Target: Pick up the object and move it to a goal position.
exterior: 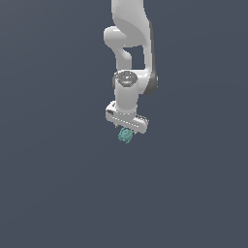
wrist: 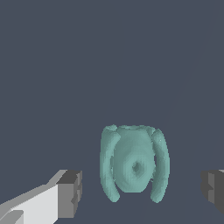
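Note:
The object [exterior: 125, 136] is a small teal-green, lumpy thing with knobbly ridges, lying on the dark grey floor. In the exterior view it sits directly under my white gripper [exterior: 127, 131], partly hidden by the hand. In the wrist view the object [wrist: 133, 164] lies between my two fingers. One dark pad [wrist: 70, 194] and the other pad [wrist: 213, 189] each stand apart from it, with a gap on both sides. The gripper [wrist: 141, 192] is open and holds nothing. No goal marker shows in either view.
The white arm [exterior: 130, 53] rises straight up from the gripper to the top of the exterior view. A flat dark grey floor [exterior: 58, 184] lies all around.

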Tool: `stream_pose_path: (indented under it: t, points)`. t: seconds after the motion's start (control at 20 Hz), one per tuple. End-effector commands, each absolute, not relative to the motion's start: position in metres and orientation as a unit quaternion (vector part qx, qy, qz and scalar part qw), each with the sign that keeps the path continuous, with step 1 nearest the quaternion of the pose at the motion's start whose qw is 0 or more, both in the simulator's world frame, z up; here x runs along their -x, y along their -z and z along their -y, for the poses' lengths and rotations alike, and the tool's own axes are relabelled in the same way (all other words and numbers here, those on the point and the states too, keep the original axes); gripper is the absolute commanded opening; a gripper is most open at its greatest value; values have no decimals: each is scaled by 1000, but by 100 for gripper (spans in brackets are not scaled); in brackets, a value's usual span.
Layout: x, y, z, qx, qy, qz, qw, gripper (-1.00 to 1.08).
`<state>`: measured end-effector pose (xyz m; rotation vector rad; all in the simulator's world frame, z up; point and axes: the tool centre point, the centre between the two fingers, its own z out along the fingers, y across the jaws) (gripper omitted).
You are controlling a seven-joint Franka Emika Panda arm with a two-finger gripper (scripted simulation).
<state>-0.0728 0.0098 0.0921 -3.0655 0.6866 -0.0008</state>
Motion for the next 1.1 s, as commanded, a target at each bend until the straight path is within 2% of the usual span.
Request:
stream_pose_path:
  t: [0.0, 0.3, 1.0, 1.05]
  points:
    - [75, -90, -10, 975, 0, -224, 0, 100]
    - [75, -85, -10, 975, 0, -222, 0, 100]
    - [75, -40, -10, 975, 0, -224, 0, 100]
    - [75, -40, -10, 975, 0, -224, 0, -100]
